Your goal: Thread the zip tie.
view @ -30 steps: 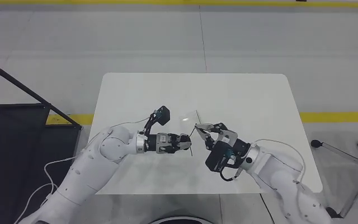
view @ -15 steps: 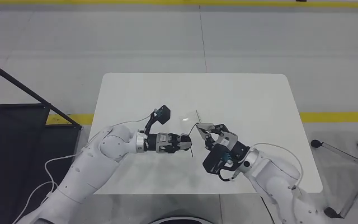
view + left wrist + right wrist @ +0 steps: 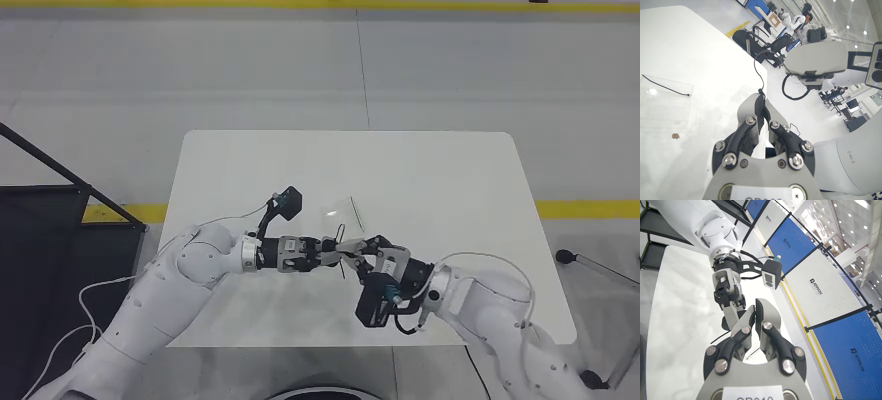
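Left gripper (image 3: 762,106) clamped on the black zip tie (image 3: 755,64) near its head, with the strap arching up and across to the right gripper (image 3: 755,311), fingertips pressed together on the tail. Both grippers nose to nose above the white table (image 3: 450,180). Second tie (image 3: 666,88) lying on a clear sheet (image 3: 662,106) nearby.

I have open white tabletop (image 3: 450,170) far and right, but the left gripper (image 3: 762,102) and right gripper (image 3: 755,310) sit tip to tip, a thin black plastic zip tie (image 3: 755,64) arching between them, a clear plastic sheet (image 3: 666,106) just beyond.
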